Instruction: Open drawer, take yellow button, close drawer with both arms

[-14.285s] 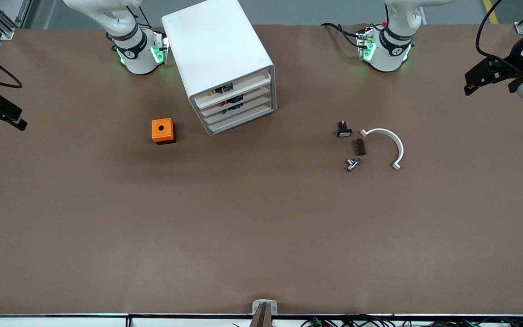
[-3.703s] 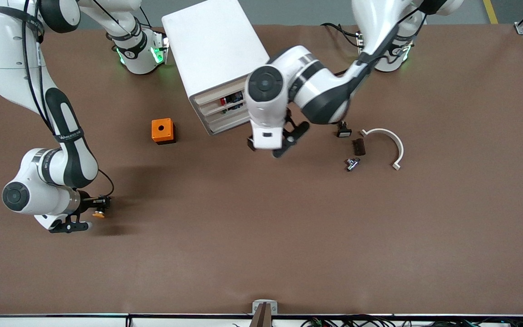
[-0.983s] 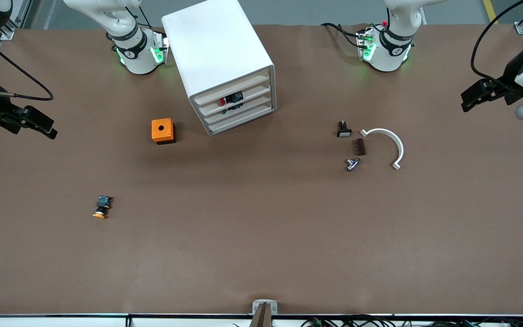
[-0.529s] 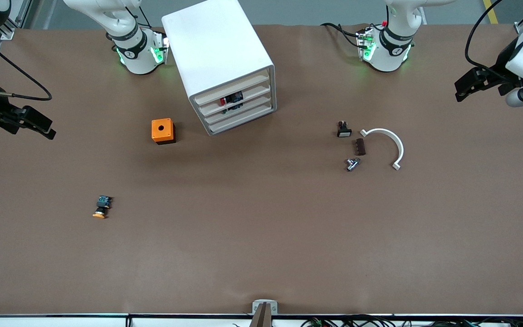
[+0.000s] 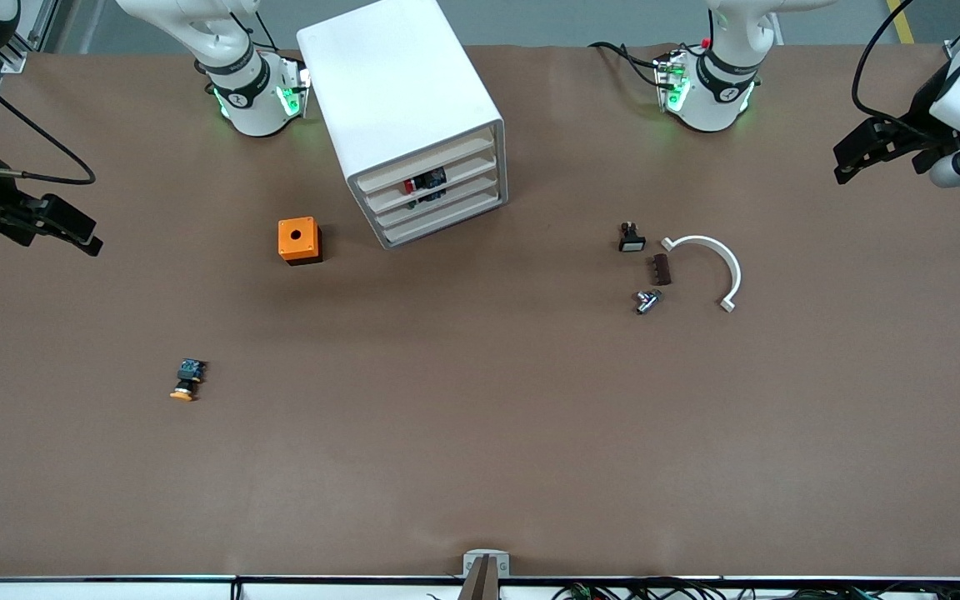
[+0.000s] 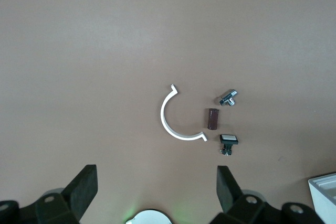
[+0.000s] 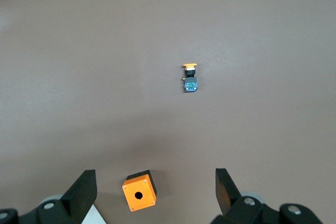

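both sets of fingers spread, holding nothing | left gripper [image 5: 851, 158] over left arm's table end, right gripper [image 5: 72, 233] over right arm's end | button [image 5: 186, 380] lying on brown table [image 5: 480, 433], nearer camera than orange box [image 5: 299, 240] | top drawer [image 5: 430, 161] shut in white cabinet [image 5: 401, 100]

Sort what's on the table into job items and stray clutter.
Job items: the top drawer of the white cabinet; the button, lying on the table; left gripper and right gripper, both open.

Stray clutter: orange box; white curved piece; black part; brown block; metal fitting.
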`<act>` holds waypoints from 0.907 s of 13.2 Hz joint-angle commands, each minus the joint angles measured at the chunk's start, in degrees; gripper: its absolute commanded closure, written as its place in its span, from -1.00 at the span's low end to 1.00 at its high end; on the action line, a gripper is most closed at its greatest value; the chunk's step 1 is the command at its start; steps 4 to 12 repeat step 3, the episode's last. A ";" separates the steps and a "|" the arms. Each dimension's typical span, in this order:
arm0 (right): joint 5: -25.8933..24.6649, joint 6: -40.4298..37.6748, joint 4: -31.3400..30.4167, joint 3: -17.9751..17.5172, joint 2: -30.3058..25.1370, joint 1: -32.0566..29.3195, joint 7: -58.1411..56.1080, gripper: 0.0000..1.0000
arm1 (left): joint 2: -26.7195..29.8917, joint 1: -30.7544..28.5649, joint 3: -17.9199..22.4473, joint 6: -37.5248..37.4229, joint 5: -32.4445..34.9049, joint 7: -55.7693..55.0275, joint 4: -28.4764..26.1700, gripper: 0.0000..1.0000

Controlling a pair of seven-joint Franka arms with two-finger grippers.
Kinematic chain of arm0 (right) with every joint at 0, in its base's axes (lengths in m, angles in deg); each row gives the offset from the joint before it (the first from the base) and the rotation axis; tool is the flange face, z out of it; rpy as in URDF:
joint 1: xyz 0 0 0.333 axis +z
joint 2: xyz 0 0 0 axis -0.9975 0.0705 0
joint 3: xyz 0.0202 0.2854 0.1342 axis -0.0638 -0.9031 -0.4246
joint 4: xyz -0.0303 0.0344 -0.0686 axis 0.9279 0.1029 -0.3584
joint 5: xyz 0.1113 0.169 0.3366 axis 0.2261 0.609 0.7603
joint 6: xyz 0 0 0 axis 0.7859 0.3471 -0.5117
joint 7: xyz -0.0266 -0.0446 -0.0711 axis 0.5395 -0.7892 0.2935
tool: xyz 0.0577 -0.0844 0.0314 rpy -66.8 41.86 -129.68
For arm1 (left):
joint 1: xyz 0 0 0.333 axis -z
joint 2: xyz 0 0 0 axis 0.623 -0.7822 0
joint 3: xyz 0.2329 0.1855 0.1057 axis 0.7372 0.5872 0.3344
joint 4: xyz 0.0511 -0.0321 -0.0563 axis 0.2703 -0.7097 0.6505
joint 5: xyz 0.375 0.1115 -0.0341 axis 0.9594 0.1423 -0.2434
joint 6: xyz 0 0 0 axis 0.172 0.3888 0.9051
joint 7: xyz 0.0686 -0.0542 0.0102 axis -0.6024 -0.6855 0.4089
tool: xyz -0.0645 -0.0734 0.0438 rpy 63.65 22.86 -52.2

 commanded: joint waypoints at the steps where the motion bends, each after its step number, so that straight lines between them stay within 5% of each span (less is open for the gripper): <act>1: 0.21 -0.06 -0.44 -0.12 -0.99 -0.12 0.25 -1.00 | -0.20 0.23 0.54 0.00 -0.57 1.72 0.91 -0.99; 12: 0.21 0.03 -0.44 -0.12 -0.99 -0.03 0.25 -1.00 | -0.11 0.23 0.45 -0.18 -0.30 2.59 1.00 -0.99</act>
